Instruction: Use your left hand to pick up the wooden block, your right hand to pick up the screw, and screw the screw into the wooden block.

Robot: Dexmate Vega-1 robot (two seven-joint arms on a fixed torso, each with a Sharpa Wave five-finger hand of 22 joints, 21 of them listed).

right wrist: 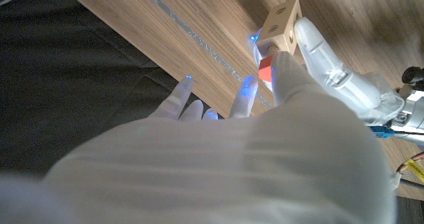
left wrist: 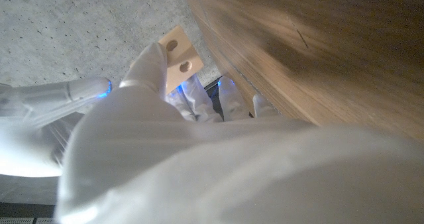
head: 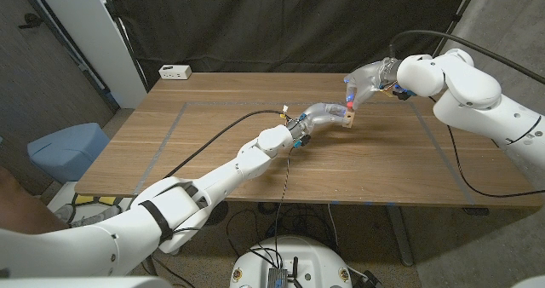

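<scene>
My left hand holds the small wooden block just above the middle of the table. In the left wrist view the block shows two round holes, with my left hand gripping it from below. My right hand reaches in from the right, its fingertips at the block's top. In the right wrist view my right hand pinches a red-headed screw against the face of the block. The screw's shaft is hidden.
A white power strip lies at the table's far left corner. A black cable runs over the table along my left arm. Grey tape lines mark the tabletop. A blue seat stands left of the table.
</scene>
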